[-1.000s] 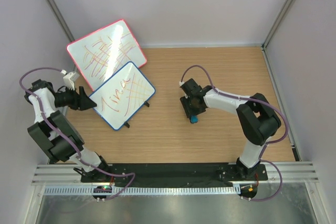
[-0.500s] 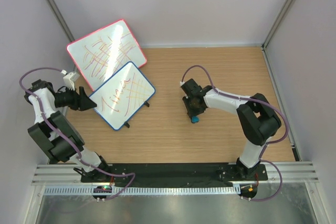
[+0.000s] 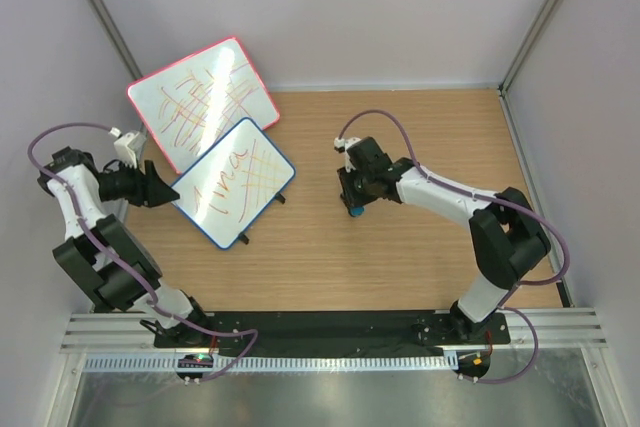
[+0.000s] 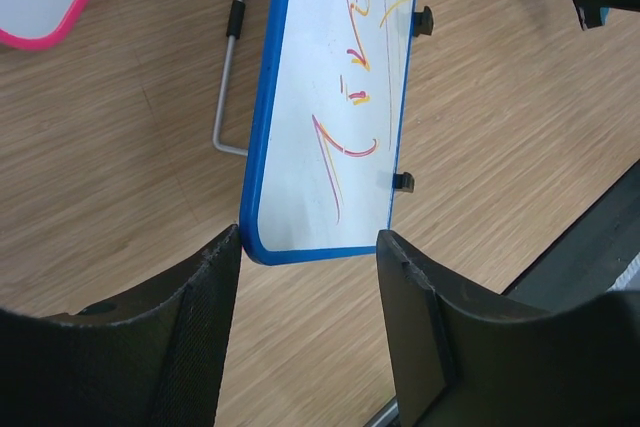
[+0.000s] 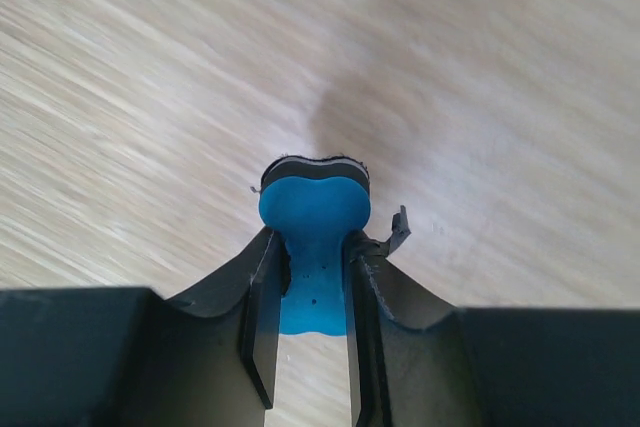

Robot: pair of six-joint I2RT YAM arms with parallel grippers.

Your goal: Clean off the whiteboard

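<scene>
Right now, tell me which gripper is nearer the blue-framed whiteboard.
Left. The left gripper sits open at the whiteboard's left corner; the right gripper, shut on the blue eraser, hangs over the table off to its right.

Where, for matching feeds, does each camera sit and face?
Top external: overhead from behind, looking down on the table; left arm and right arm show.
Left wrist: on the left arm, facing the whiteboard past the open left gripper.
Right wrist: on the right arm, facing the table; right gripper clamps the eraser.
Shared: top and left wrist show whiteboard and eraser.
</scene>
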